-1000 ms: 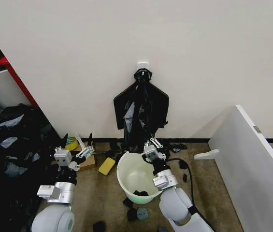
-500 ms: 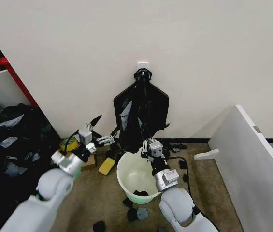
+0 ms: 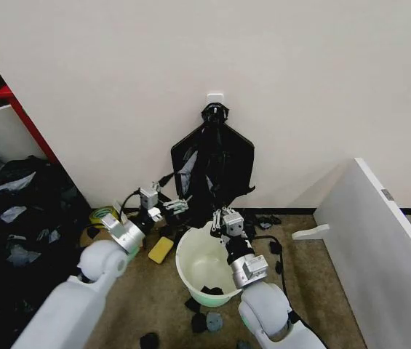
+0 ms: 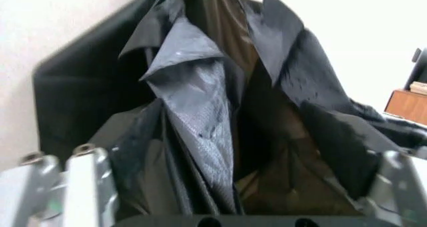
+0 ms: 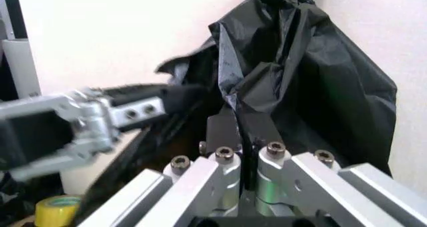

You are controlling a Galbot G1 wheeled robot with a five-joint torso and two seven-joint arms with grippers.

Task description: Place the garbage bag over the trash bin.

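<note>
garbage bag (image 3: 212, 171): centre frame, hanging on the wall hook, not yet taken down. trash bin (image 3: 190, 280): lower centre, unlined. right gripper (image 3: 225, 220): pinched shut on the bag's lower edge. left gripper (image 3: 167, 205): spread open, at the bag's left side. progress: early.

Head view looks down from above; both wrist views face the hanging garbage bag (image 4: 220, 112) close up.

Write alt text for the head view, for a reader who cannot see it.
Both robot arms reach toward black plastic bags hanging from a wall hook, above a white trash bin on the floor. The right hand is shut on the garbage bag at the bin's far rim; the left hand is open beside the bags' left edge.
</note>
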